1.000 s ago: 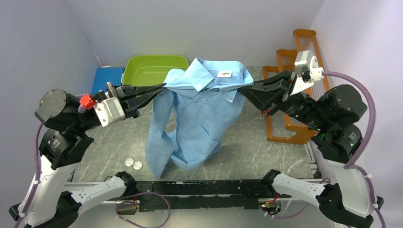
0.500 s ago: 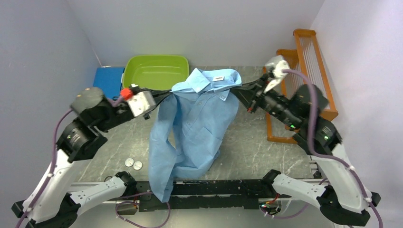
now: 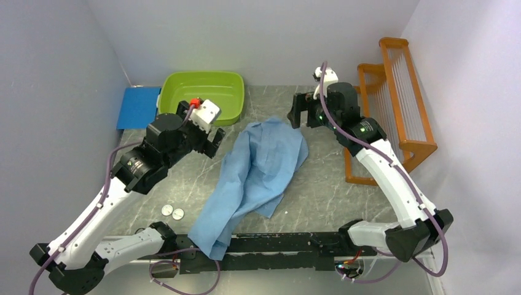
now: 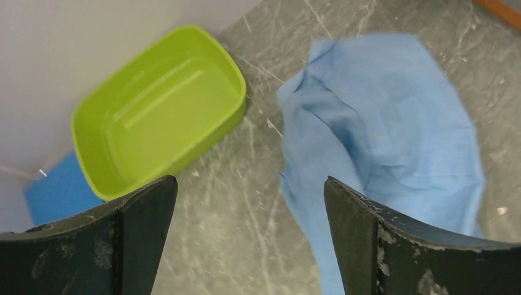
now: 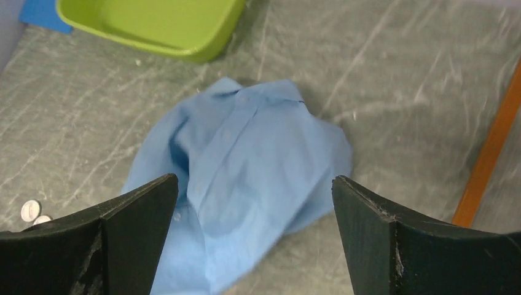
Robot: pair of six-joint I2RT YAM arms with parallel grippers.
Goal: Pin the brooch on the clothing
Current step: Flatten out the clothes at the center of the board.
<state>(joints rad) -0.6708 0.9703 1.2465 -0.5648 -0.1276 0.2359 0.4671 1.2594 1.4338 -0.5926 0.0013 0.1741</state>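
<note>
The clothing (image 3: 261, 163), a light blue shirt, lies crumpled on the grey table, one end trailing over the front edge; it also shows in the wrist views (image 4: 393, 123) (image 5: 258, 166). Both grippers hover above it and hold nothing. My left gripper (image 3: 212, 136) (image 4: 249, 179) is open over the table at the shirt's left edge. My right gripper (image 3: 304, 117) (image 5: 254, 177) is open above the shirt's far right end. Two small round silvery discs (image 3: 172, 212) (image 5: 34, 214), the brooch as far as I can tell, lie on the table left of the shirt.
A green tub (image 3: 203, 75) (image 4: 239, 92) (image 5: 203, 52) stands at the back left, with a blue pad (image 3: 140, 106) beside it. An orange wooden rack (image 3: 399, 92) lines the right side. The black rail (image 3: 276, 243) runs along the front edge.
Both grippers opened and let go of the shirt's shoulders. The shirt dropped from hanging to a heap on the table. Both arms came down.
</note>
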